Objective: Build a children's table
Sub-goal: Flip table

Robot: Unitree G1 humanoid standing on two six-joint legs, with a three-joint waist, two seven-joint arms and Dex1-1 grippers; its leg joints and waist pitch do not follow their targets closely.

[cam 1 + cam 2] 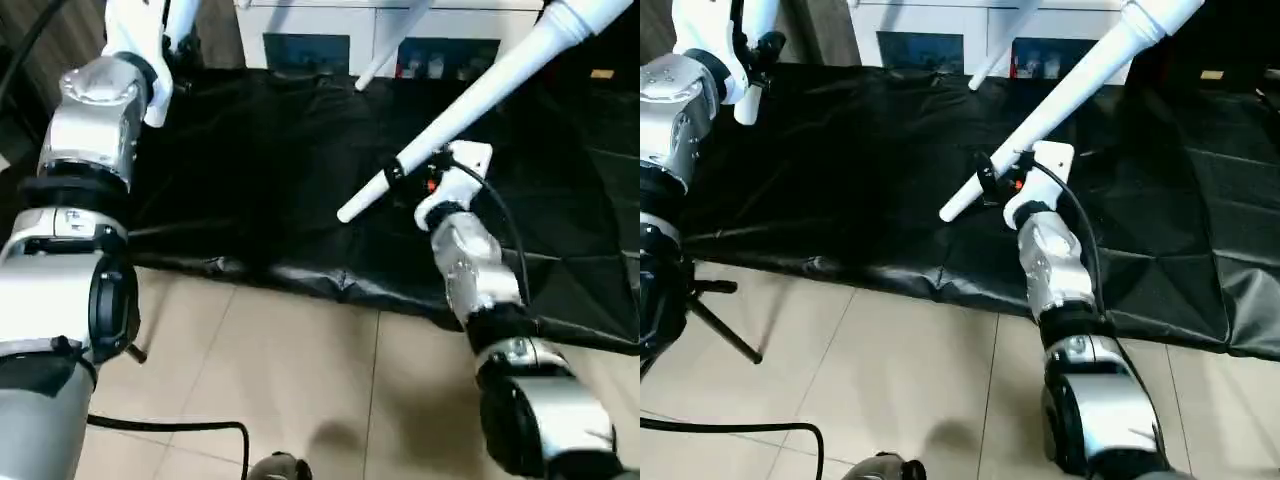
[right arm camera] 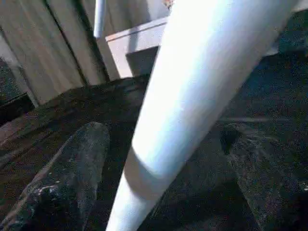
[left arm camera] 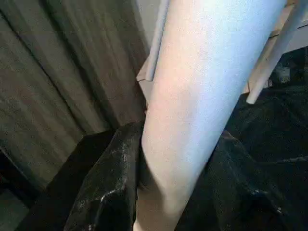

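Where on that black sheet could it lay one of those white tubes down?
The widest bare stretch of the black sheet lies between the left end effector and the leg in the right end effector. More lies right of that arm, toward the sheet's far edge. It is crowded at the back, by the white cabinet.

The long table leg (image 1: pixel 470 105) looks like smooth white plastic, a little shiny. The black sheet (image 1: pixel 270 190) on the table is thin, crinkly and glossy, like plastic film. The floor (image 1: pixel 290 370) has smooth pale tiles. The robot's forearms (image 1: pixel 1055 270) are shiny silver metal. The black fingers (image 2: pixel 67 183) look rough and dull.
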